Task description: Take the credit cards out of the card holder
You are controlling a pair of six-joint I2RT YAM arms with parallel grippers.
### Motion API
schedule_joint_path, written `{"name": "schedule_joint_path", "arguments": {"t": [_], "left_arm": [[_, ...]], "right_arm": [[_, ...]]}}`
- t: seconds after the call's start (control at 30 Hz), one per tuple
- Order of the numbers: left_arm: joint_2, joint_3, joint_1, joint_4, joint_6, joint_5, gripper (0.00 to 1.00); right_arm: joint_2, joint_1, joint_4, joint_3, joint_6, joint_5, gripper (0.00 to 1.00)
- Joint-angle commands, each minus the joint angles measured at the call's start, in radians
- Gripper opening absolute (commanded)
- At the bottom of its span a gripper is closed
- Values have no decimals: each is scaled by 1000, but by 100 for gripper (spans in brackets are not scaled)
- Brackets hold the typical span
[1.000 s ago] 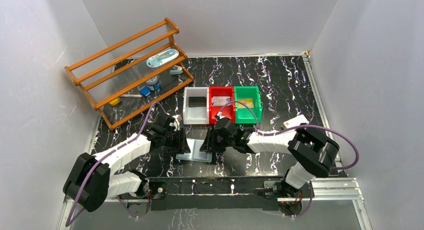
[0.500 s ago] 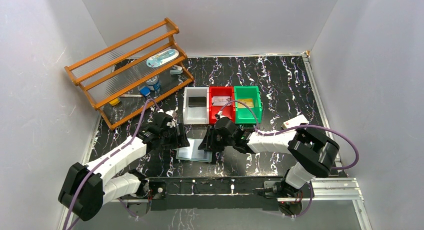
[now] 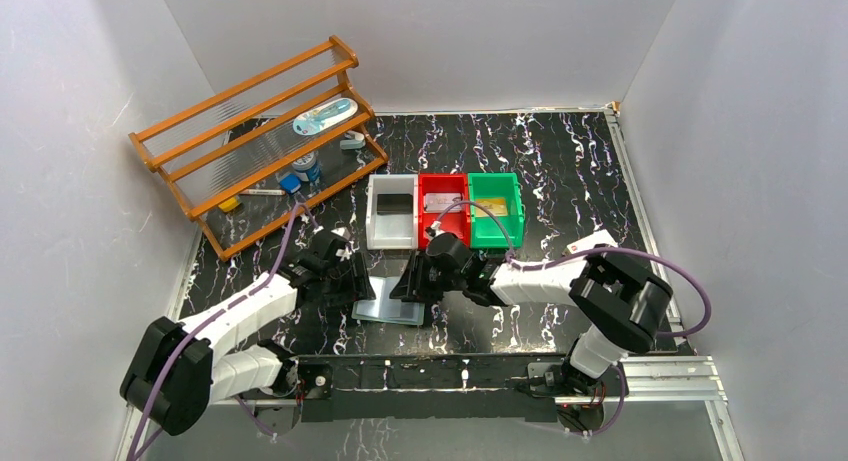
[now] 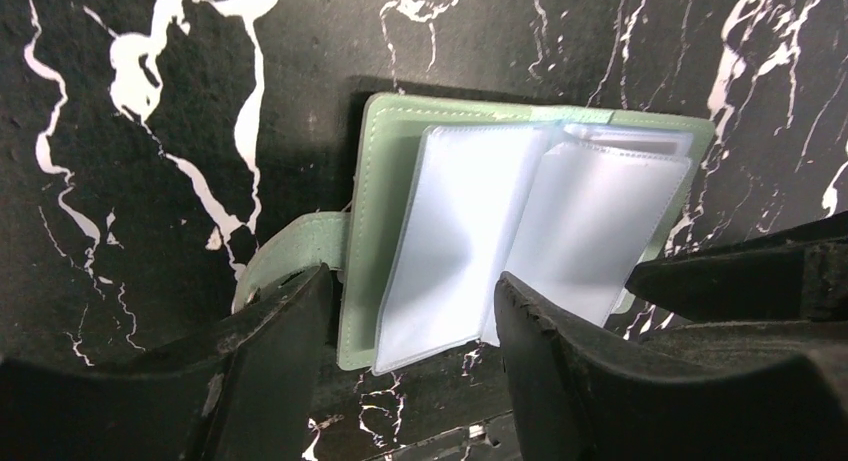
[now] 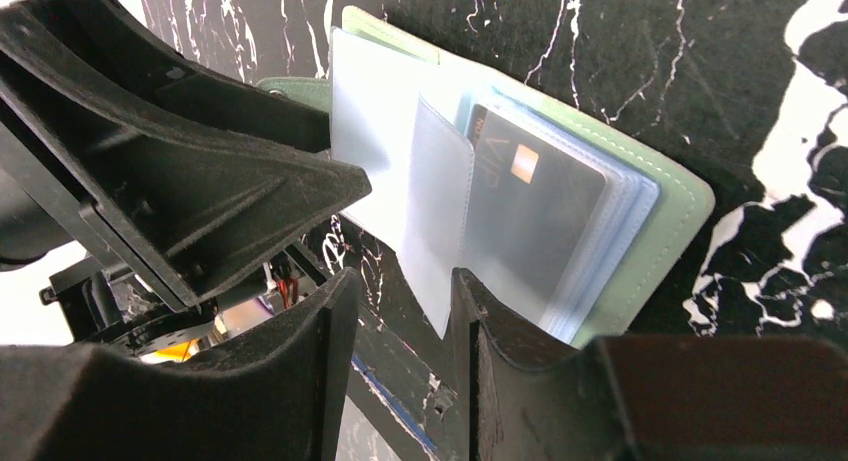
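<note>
Extraction is the step in hand, by my reading; the holder [image 3: 392, 303] lies spread open on the worktop [image 3: 560, 161] between the two arms, near the bins [image 3: 372, 231]; the left tool [image 4: 410, 286] stands over the holder's tab [image 4: 290, 251] side with fingers spread wide, gripping nothing; the right tool [image 5: 405, 281] has its fingers part-spread, a loose leaf of the pockets [image 4: 450, 231] reaching into the gap, not pinched so far as the wrist view shows; a dark card [image 5: 530, 206] with a small gold chip sits inside a pocket on the other half, so at least one card looks left to pull. The next move probably needs one tool to pin the cover flat while the other nips the card at the pocket mouth and slides it straight out. The cover is matt grey-green, stitched at the rim, soft, with a curved strap tab; the pockets are glossy thin film, floppy, fanned like pages; the card is stiff, flat, rectangular; the worktop is black with white veining.
</note>
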Motion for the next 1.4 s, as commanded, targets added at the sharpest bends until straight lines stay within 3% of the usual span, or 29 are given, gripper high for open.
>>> {"name": "schedule_joint_path", "arguments": {"t": [0.0,0.47,0.83,1.17,1.27,1.3,1.33,1.37], "left_arm": [[-49,-43,-2,10,-34,31,57],[-149,-138,-2,74,-104,125,37],[-315,-114,-4,-36,-146,13,35],[-333,-84,-4,-92,-157,-36,35],[-434,-51,-4,-177,-193,-138,36],[-487,-36,-3,-190,-185,-168,43],[-481,-28,-2,-165,-151,-147,48],[-461,-21,-2,-145,-131,-124,50]], "right_arm": [[42,0,74,65,15,-41,47],[133,0,125,136,16,-119,50],[150,1,147,145,31,-150,57],[208,-2,238,203,40,-231,66],[148,-19,255,178,33,-236,67],[38,-27,61,172,-39,-63,74],[-79,-29,-81,143,-72,105,94],[-138,-35,-115,93,-31,188,98]]}}
